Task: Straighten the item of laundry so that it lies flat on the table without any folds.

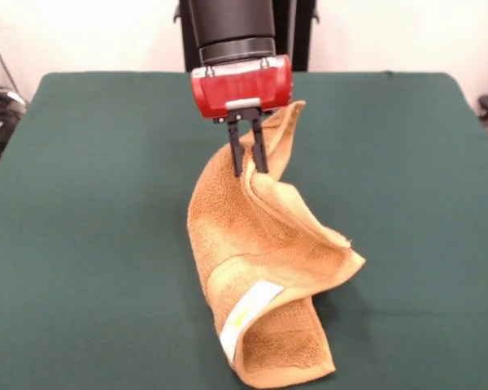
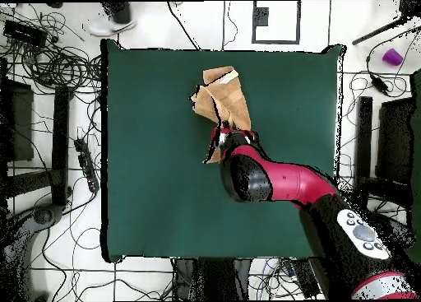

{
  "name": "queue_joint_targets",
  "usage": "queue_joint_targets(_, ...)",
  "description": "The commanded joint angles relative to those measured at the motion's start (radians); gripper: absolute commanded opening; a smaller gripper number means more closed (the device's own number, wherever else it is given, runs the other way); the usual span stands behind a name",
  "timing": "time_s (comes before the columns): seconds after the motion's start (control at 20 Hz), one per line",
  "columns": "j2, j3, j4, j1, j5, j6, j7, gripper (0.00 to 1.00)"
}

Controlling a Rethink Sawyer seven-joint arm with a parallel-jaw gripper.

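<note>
Clearly the gripper [image 1: 249, 166] is pinched onto an upper fold of the towel [image 1: 260, 268], its two black fingers [image 1: 236, 154] close together with cloth between them, holding that part raised off the desk [image 1: 89, 203]. From the front view the towel hangs from the pinch and trails toward 6 o'clock, twisted and doubled over, its lower end resting crumpled on the green surface near the front edge. A white tag [image 1: 246, 313] shows at about 7 o'clock of the heap, on the folded lower portion. Overhead, the bunched cloth sits toward 12 o'clock of the desk, roughly on its midline.

As a judgement, the terry looks soft, light and fully limp: it will drape and fold under its own weight, and the pile should drag against the felt-like surface rather than slide freely. It is not fragile. A mid-fold pinch like this one tends to lift a bunch, not spread it. The better hold is probably a free corner or hem edge, such as the tagged corner, so pulling outward draws the layers apart.
</note>
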Motion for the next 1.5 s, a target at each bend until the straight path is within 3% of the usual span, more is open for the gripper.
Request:
queue_joint_targets(0.05, 0.083, 0.189, 0.078, -0.050, -0.059, 0.036, 0.055, 0.00)
queue_joint_targets(0.5, 0.042, 0.256, 0.039, -0.132, -0.043, 0.172, 0.004, 0.00)
queue_joint_targets(1.0, 0.073, 0.421, -0.065, -0.319, -0.032, 0.404, -0.163, 0.00)
queue_joint_targets(1.25, 0.222, 0.483, -0.146, -0.454, -0.059, 0.495, -0.275, 0.00)
queue_joint_targets(1.5, 0.392, 0.540, -0.203, -0.556, -0.134, 0.499, -0.386, 0.00)
